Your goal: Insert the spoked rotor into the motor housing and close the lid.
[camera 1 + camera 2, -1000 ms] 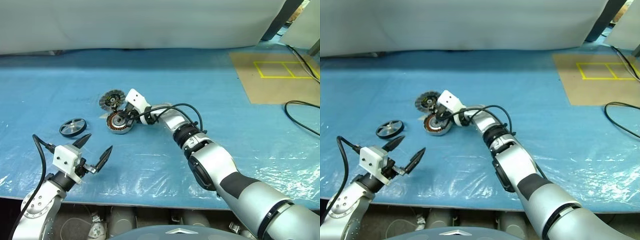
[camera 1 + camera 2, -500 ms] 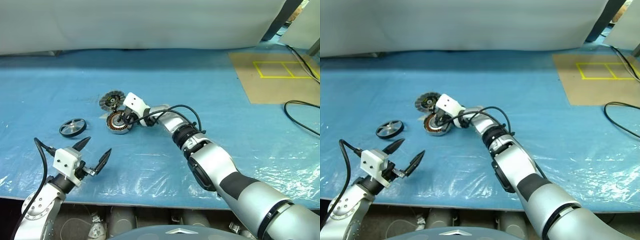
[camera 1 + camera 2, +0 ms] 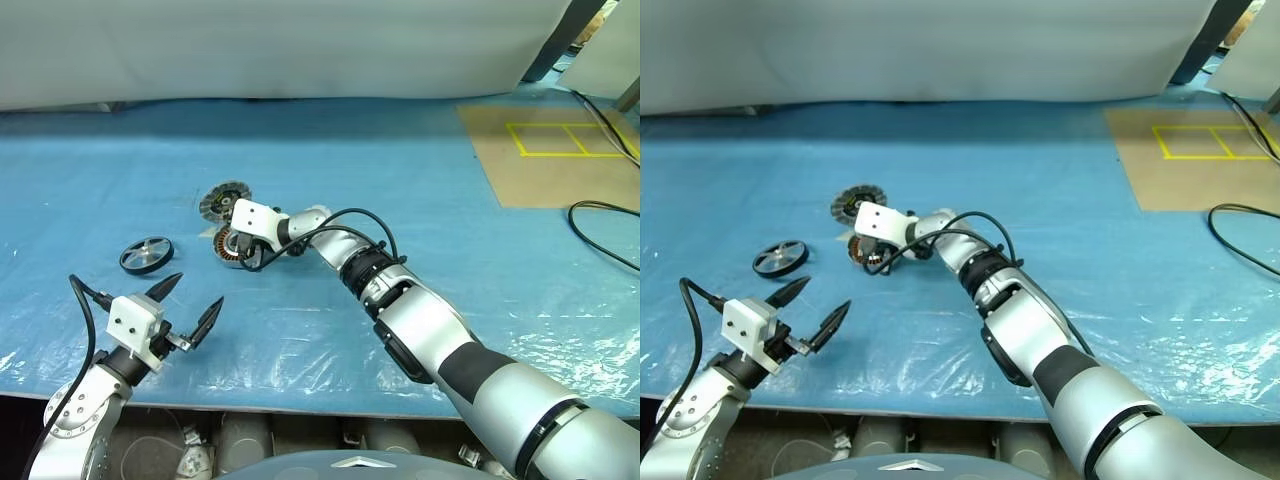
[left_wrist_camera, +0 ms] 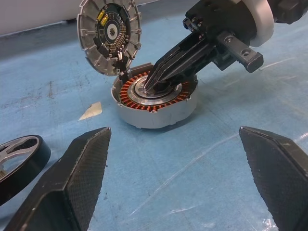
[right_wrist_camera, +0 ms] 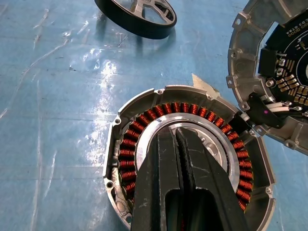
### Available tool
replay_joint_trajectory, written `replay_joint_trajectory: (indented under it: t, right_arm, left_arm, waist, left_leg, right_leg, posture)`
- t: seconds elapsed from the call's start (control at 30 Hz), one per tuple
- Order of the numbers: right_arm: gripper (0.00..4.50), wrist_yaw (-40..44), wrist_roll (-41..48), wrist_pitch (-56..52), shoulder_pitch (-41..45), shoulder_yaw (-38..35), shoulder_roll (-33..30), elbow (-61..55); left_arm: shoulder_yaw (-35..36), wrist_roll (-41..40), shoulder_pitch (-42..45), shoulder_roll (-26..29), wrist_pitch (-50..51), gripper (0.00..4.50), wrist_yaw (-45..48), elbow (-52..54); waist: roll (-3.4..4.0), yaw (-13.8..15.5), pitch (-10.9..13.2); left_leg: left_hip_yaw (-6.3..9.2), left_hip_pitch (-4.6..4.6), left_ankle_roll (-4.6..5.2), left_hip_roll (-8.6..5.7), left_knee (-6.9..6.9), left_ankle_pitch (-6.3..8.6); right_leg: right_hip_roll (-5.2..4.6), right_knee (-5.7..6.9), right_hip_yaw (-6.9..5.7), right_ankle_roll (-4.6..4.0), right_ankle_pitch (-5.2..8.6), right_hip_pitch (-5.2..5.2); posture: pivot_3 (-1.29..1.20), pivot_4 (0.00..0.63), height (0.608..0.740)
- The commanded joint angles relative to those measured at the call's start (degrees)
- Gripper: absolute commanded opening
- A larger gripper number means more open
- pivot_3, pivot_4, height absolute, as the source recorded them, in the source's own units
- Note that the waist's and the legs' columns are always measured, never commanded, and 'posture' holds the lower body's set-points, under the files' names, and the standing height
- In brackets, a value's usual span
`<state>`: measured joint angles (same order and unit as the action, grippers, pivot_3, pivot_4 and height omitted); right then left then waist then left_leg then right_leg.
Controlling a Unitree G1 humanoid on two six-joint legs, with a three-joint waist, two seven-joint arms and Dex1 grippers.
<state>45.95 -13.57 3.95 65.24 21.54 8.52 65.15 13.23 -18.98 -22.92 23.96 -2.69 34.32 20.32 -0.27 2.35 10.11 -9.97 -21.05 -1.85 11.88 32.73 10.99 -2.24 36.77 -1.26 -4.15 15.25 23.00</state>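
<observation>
The motor housing (image 4: 155,98), a grey round shell with a ring of copper windings, lies on the blue table. Its finned lid (image 4: 109,33) stands swung open at the far side, circuit board showing. My right gripper (image 4: 151,84) is shut, and its closed tips rest in the housing's (image 5: 144,144) pale centre, holding nothing. To the left lies the spoked rotor (image 3: 146,254), a dark-rimmed wheel flat on the table. My left gripper (image 3: 197,290) hovers open near the table's front edge, level, well short of the housing (image 3: 228,250) and the rotor (image 5: 137,12).
A brown cardboard sheet (image 3: 545,150) with yellow tape lies at the far right, with a black cable (image 3: 600,230) beside it. A pale paper scrap (image 4: 91,111) sits by the housing. Clear plastic film (image 3: 300,340) covers the table's front strip.
My right wrist has rolled and its white block has swung left over the housing, hiding more of it from the head views. Its shut tips stay on the housing's centre. The left arm holds still.
</observation>
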Motion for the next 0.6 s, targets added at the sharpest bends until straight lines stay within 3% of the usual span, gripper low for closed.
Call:
replay_joint_trajectory:
  t: [0.03, 0.3, 0.6]
  right_arm:
    - [0.02, 1.56, 0.06, -4.06, 2.53, -0.41, 2.15, 0.96]
    - [0.02, 6.76, 3.23, -13.41, 3.66, -3.62, 2.39, 0.87]
    - [0.02, 5.91, 7.2, -17.94, 5.0, -8.24, 2.36, -0.7]
  left_arm:
    - [0.73, -0.07, 0.26, 0.49, -0.61, 4.5, 0.12, 0.71]
    - [0.31, 0.21, 1.28, 0.62, -0.19, 4.5, 0.09, 0.56]
    - [0.47, 0.26, 2.1, 1.01, 0.26, 4.5, 0.08, 0.51]
  waist:
    - [0.01, 0.0, 0.0]
    - [0.01, 0.13, 0.01]
    - [0.01, 0.15, 0.02]
  left_leg:
    - [0.0, 0.0, 0.0, 0.0, 0.0, 0.0]
    - [0.0, -0.04, 0.0, 0.0, 0.0, 0.0]
    - [0.01, -0.06, -0.01, 0.01, 0.0, -0.01]
  right_leg:
    - [0.0, 0.0, 0.0, 0.0, 0.0, 0.0]
    - [0.0, -0.01, -0.01, 0.0, 0.0, 0.0]
    - [0.0, 0.01, -0.02, 0.0, 0.0, 0.05]
  posture:
    - [0.0, 0.15, 0.74]
    - [0.0, 0.15, 0.74]
    - [0.0, 0.15, 0.74]
